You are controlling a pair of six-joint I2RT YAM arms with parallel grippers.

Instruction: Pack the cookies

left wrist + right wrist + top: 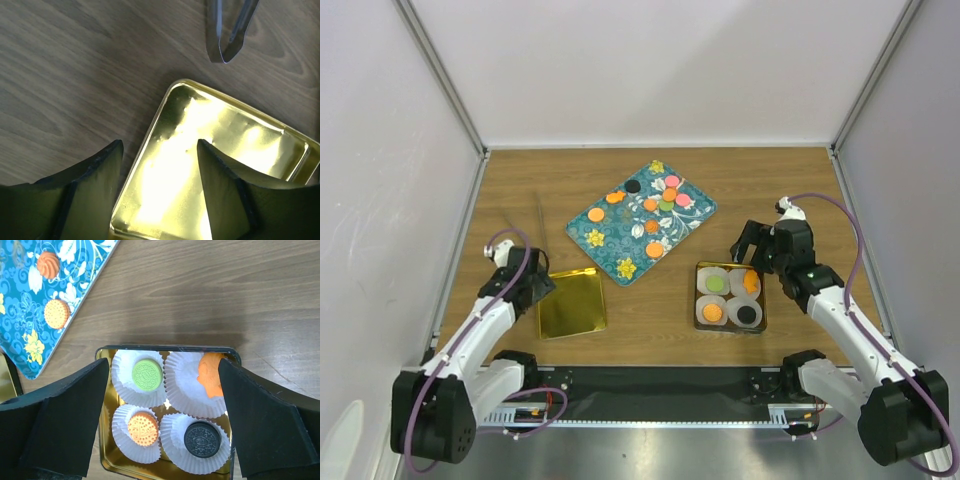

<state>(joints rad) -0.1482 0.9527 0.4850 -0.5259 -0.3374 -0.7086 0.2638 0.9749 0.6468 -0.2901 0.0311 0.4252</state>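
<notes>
Gold shows in both of my wrist views. On my right a gold tin (114, 459) sits on the wooden counter (790, 190) with four white paper cups (182, 385) inside, each holding one of the cookies (147, 374). Seen from the right wrist, the green one is upper left, an orange one leans against its cup's wall upper right, another orange is lower left and a black one lower right. The right tool (162, 405) hangs over this tin, released, its jaws spread wide to either side and grasping nothing. More cookies lie loose on the teal floral tray (620, 235) at the middle of the counter, beyond the tin. They are mostly orange, with black, pink and green among them. On my left a shallow gold pan (295, 145) lies flat on the counter, its inside bright with glare. The left tool (159, 145) is low over the pan's far left corner with its jaws apart and nothing clamped. One finger is over bare wood just outside the rim, the other over the pan's inside, so the rim runs between them. I cannot tell whether either tip touches it. Metal tongs (227, 30) lie on the counter near the pan's far edge but apart from it, their bent end turned toward it.
</notes>
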